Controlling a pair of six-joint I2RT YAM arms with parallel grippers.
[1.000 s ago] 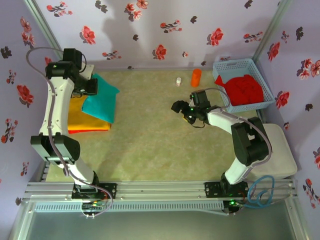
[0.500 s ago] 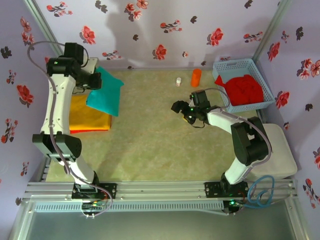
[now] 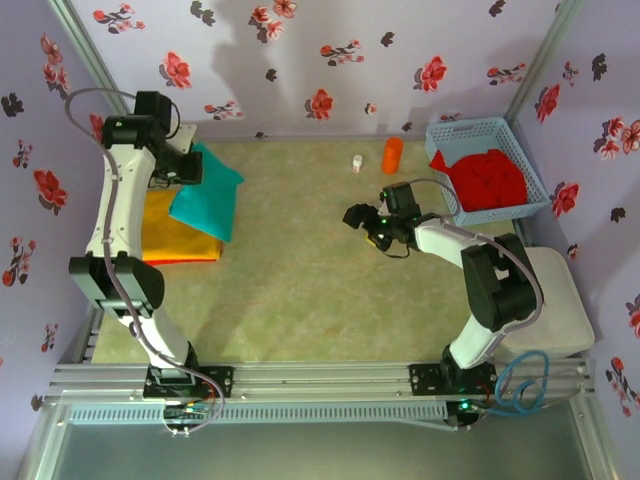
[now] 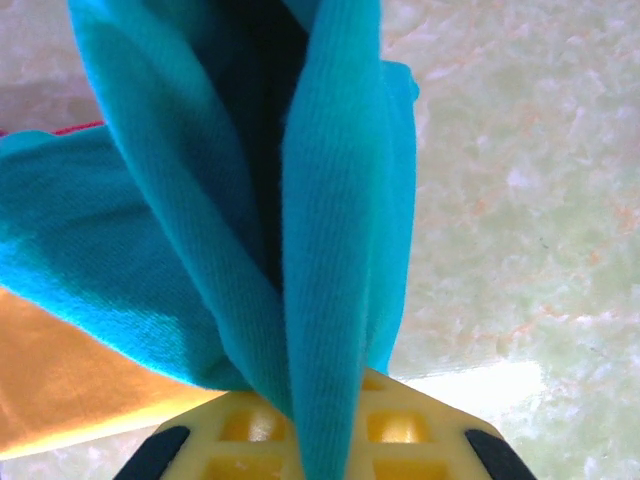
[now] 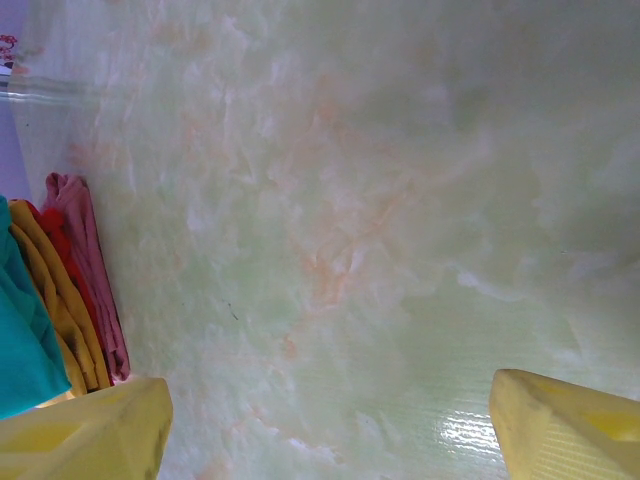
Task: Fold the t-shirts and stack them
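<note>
My left gripper [image 3: 186,166] is shut on a fold of the teal t-shirt [image 3: 208,202] at the back left. The shirt hangs from it and drapes over the yellow-orange t-shirt [image 3: 168,236], which lies flat with a red edge [image 3: 180,262] showing beneath. In the left wrist view the teal t-shirt [image 4: 330,230] is pinched between the yellow pads [image 4: 420,440], and the yellow-orange t-shirt [image 4: 60,390] shows below left. More red t-shirts [image 3: 490,178] lie crumpled in the basket. My right gripper [image 3: 360,222] hovers open over the bare mat [image 5: 330,250], with nothing between its fingers [image 5: 80,430].
A light blue lattice basket [image 3: 478,126] stands at the back right. An orange cylinder [image 3: 392,155] and a small white object [image 3: 357,163] stand near the back wall. The layered edges of the stack [image 5: 70,300] show at the left of the right wrist view.
My left gripper has carried the teal t-shirt's pinched edge a little toward the back wall and right, shifting the cloth over the stack. The right arm has not moved.
</note>
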